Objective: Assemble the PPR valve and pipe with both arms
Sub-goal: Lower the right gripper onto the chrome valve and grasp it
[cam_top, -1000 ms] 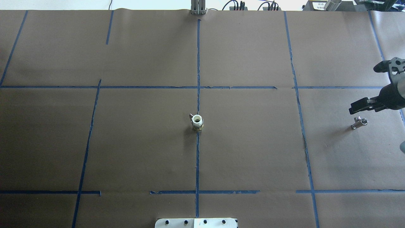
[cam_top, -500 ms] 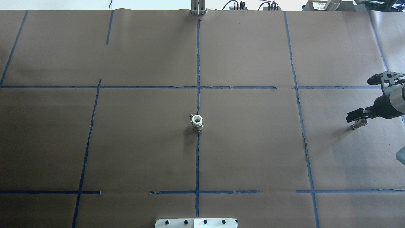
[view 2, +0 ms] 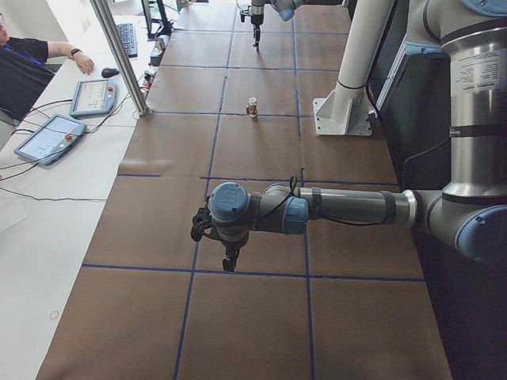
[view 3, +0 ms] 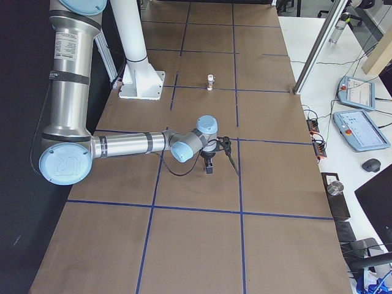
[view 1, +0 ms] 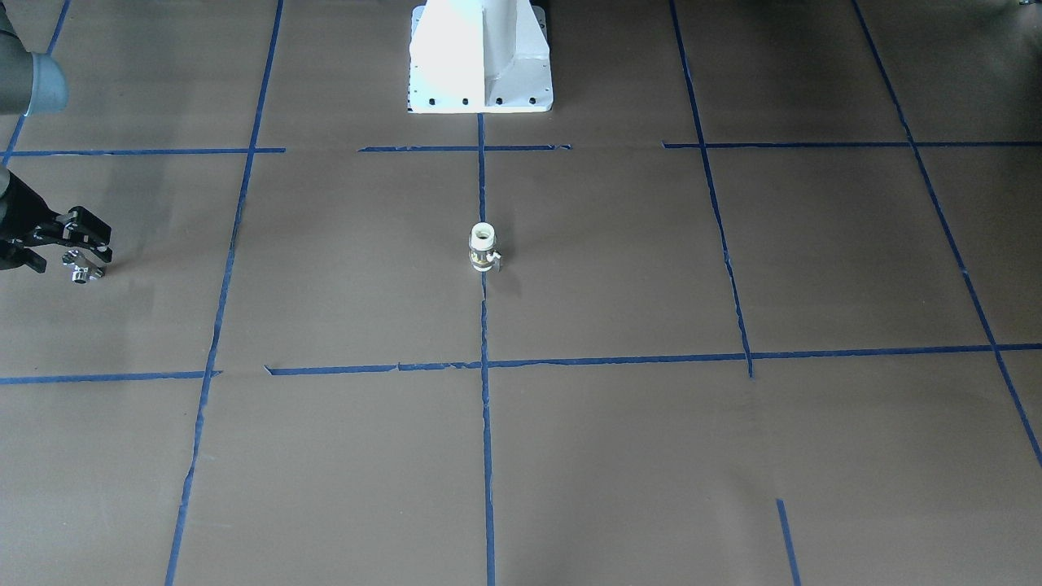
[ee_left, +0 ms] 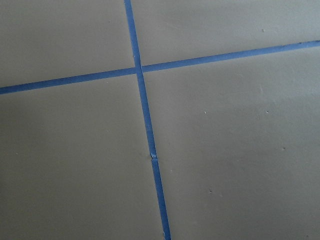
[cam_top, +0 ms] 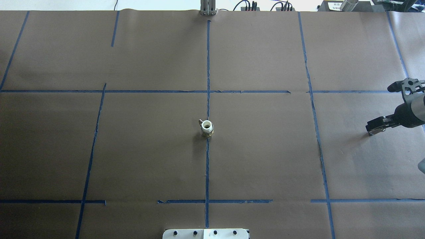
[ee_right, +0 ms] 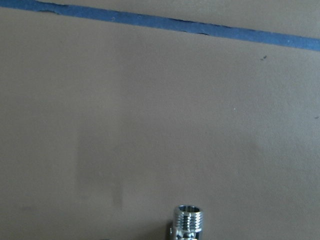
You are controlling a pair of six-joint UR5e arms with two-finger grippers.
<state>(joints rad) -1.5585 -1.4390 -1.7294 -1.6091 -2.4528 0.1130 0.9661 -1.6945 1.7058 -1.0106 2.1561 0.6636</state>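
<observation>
brown table (cam_top: 265,159) with blue tape (cam_top: 207,166); ppr valve (cam_top: 207,127) upright mid-table; pipe (view 1: 80,269) far right

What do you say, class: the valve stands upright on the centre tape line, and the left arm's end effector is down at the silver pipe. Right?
Wrong arm: the end effector at the pipe belongs to the right arm, seen at the overhead view's right edge. The valve does stand upright on the tape line.
</observation>
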